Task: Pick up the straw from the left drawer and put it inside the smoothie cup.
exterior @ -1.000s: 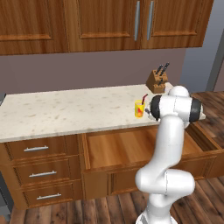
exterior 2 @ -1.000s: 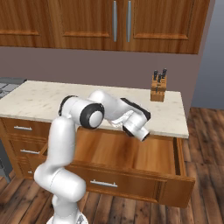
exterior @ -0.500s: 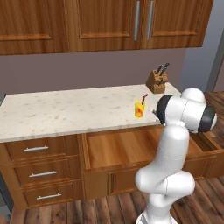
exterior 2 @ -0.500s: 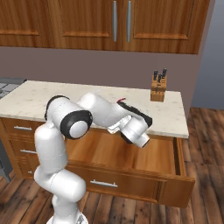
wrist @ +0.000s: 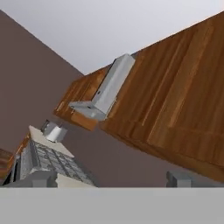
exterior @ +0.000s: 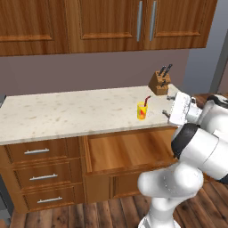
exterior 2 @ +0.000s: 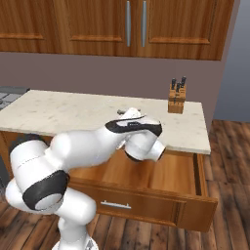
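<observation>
The yellow smoothie cup [exterior: 141, 111] stands on the counter near its front edge, above the open left drawer [exterior: 127, 151]. The red straw [exterior: 146, 102] stands in the cup, its bent tip leaning right. My gripper [exterior: 168, 105] hovers just right of the cup at its height, fingers pointing at it, open and holding nothing. In the right base view my arm hides the cup, and the gripper [exterior 2: 131, 113] peeks over the wrist above the drawer [exterior 2: 171, 172]. The hand view has both fingertips [wrist: 178, 178] far apart, aimed at the upper cabinets.
A wooden knife block [exterior: 160, 81] stands at the counter's back right corner. Narrow stacked drawers [exterior: 42, 176] with silver handles sit left of the open drawer. Upper cabinets [exterior: 107, 22] hang over the counter. A range hood [wrist: 105, 89] and stove [wrist: 48, 159] lie further left.
My hand has drawn back to the right, away from the cup, and the elbow has swung out toward the cameras. The straw has stayed in the cup.
</observation>
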